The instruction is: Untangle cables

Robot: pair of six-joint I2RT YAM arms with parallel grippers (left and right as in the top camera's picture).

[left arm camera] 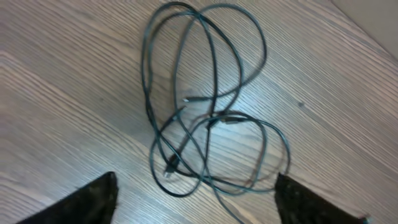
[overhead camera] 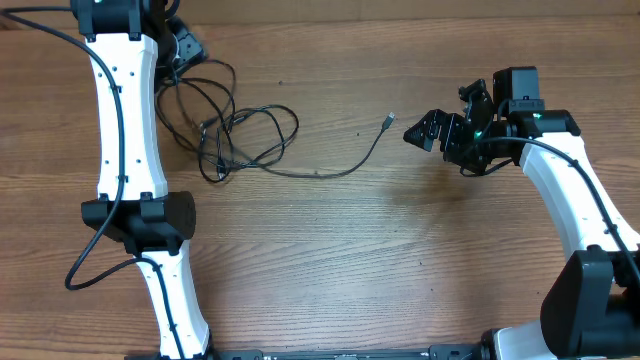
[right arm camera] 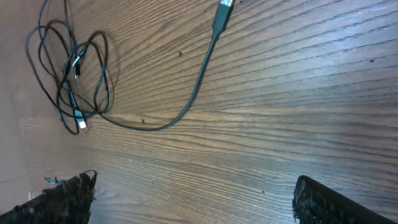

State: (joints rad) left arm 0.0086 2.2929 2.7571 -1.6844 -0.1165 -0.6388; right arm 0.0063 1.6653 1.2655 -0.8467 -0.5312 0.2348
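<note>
The cables (overhead camera: pixel 235 135) lie as a loose tangle of thin black loops on the wooden table at the upper left. One strand runs right from the tangle to a small plug (overhead camera: pixel 388 121). In the left wrist view the tangle (left arm camera: pixel 205 118) sits just ahead of my left gripper (left arm camera: pixel 196 208), which is open; a strand passes over the table between its fingers (left arm camera: pixel 87 202), and nothing is gripped. My right gripper (overhead camera: pixel 425 130) is open a little right of the plug. Only bare wood lies between the right gripper's fingers (right arm camera: pixel 336 202), with the plug (right arm camera: pixel 222 15) farther ahead.
The white left arm (overhead camera: pixel 125 120) stretches from the front edge up along the left side, next to the tangle. The right arm (overhead camera: pixel 570 190) comes in from the lower right. The table's (overhead camera: pixel 400 260) far edge is close behind the tangle.
</note>
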